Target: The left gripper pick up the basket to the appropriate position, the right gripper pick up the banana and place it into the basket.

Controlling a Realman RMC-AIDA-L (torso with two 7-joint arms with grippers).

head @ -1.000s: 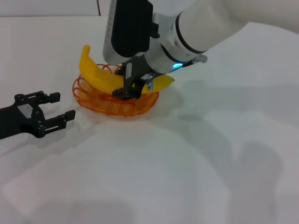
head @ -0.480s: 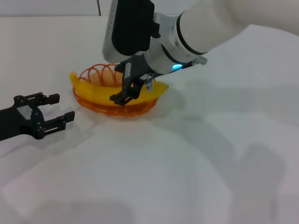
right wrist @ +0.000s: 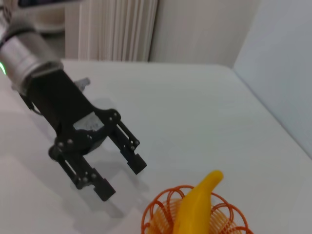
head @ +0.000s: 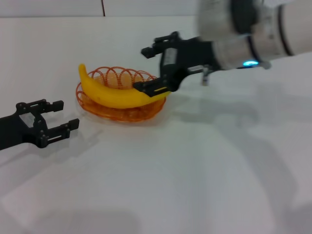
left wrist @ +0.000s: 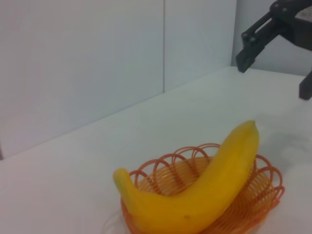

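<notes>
The yellow banana (head: 117, 95) lies across the orange wire basket (head: 97, 109) on the white table, its ends over the rim. My right gripper (head: 145, 69) is open and empty, just above and to the right of the basket, with its lower finger near the banana's right end. My left gripper (head: 66, 114) is open and empty on the table, left of the basket and apart from it. The left wrist view shows the banana (left wrist: 204, 190) in the basket (left wrist: 265, 187) and the right gripper (left wrist: 273, 75) beyond. The right wrist view shows the left gripper (right wrist: 122, 179), the banana (right wrist: 195, 209) and the basket (right wrist: 158, 214).
The white table (head: 170, 170) spreads around the basket. A white wall (left wrist: 97, 58) rises behind the table's far edge. A curtain (right wrist: 117, 29) hangs past the table in the right wrist view.
My right gripper has let go of the banana, opened, and drawn up and to the right. The banana has settled flatter in the basket. The left gripper has hardly moved.
</notes>
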